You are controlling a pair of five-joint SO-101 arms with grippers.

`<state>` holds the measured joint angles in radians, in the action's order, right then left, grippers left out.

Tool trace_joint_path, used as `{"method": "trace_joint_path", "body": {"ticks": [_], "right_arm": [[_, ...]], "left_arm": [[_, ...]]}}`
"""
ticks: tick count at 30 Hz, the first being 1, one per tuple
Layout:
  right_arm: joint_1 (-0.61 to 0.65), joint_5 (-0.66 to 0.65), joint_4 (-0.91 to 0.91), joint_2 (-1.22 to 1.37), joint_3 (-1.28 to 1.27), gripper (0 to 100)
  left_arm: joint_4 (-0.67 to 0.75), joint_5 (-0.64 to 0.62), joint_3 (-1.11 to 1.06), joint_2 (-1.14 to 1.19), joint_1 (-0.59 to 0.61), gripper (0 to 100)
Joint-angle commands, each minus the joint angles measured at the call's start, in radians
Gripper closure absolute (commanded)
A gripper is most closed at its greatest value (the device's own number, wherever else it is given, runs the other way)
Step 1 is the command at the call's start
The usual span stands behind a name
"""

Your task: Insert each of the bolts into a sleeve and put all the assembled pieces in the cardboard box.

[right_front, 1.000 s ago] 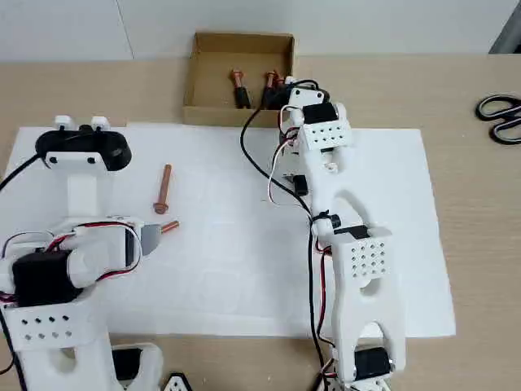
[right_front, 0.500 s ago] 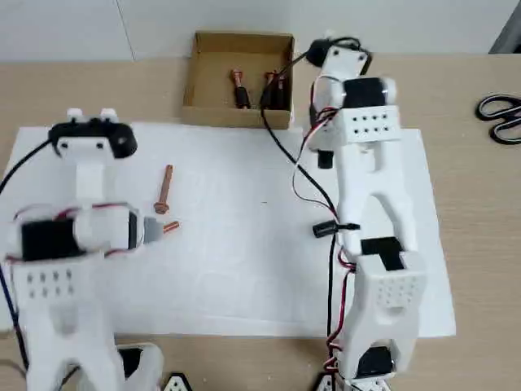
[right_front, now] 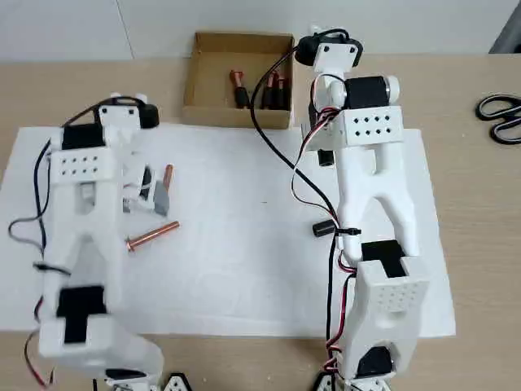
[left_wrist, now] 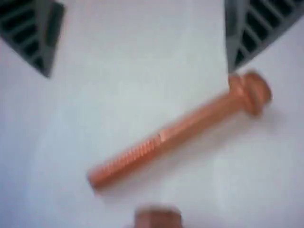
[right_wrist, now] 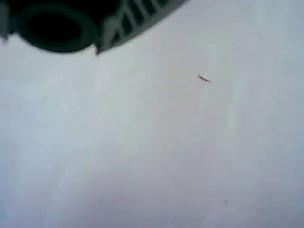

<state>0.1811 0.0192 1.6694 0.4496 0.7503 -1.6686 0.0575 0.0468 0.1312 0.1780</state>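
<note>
Copper bolt (right_front: 152, 235) flat on sheet, second bolt (right_front: 168, 173) nearby (partly hidden), sleeved bolts (right_front: 239, 88) inside cardboard box (right_front: 232, 116)

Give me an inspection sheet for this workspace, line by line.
Surface: wooden table under a white sheet.
Job's things: near bolt and far bolt lie bare on the sheet; box holds sleeved pieces.
Clutter: scissors at the table's edge.
Hands: left hand open above a bolt; right hand above the sheet.
Cables: black cable crosses the box's front wall.
Surroundings: pale wall behind the table, dark grey object at the top right corner.
</note>
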Motion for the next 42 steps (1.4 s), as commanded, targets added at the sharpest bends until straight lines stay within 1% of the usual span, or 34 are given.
{"method": "trace_joint_path", "body": {"ticks": [1,6,16,18,20,22,26,28,31,33,36,39,42], "right_arm": [[0.004,-0.011,0.013,-0.076,0.006,99.5],[0.004,-0.011,0.013,-0.071,0.006,99.5],[0.041,-0.012,0.013,-0.074,0.006,99.5],[0.042,-0.012,0.013,-0.074,0.006,99.5],[0.042,-0.012,0.013,-0.076,0.006,99.5],[0.044,-0.012,0.013,-0.076,0.006,99.5],[0.045,-0.012,0.013,-0.076,0.006,99.5],[0.045,-0.012,0.013,-0.076,0.006,99.5],[0.045,-0.012,0.013,-0.076,0.006,99.5],[0.041,-0.012,0.013,-0.076,0.006,99.5],[0.038,-0.012,0.013,-0.077,0.006,99.5],[0.016,-0.012,0.013,-0.082,0.008,99.5],[-0.022,-0.012,0.015,-0.134,0.008,99.5]], "left_arm": [[0.040,0.009,0.147,0.107,-0.005,81],[0.037,0.017,0.300,0.293,-0.006,81],[0.038,0.023,0.513,0.560,-0.081,81],[0.037,0.023,0.536,0.592,-0.080,84],[0.035,0.023,0.544,0.611,-0.080,89],[0.025,0.040,0.544,0.612,-0.083,93],[-0.006,0.064,0.545,0.611,-0.109,97],[-0.025,0.066,0.564,0.611,-0.130,98],[-0.086,0.071,0.653,0.609,-0.164,99],[-0.086,0.092,0.700,0.605,-0.192,99],[-0.086,0.153,0.725,0.537,-0.230,99],[-0.086,0.250,0.720,0.462,-0.272,99],[-0.086,0.351,0.667,0.402,-0.315,98]]}}
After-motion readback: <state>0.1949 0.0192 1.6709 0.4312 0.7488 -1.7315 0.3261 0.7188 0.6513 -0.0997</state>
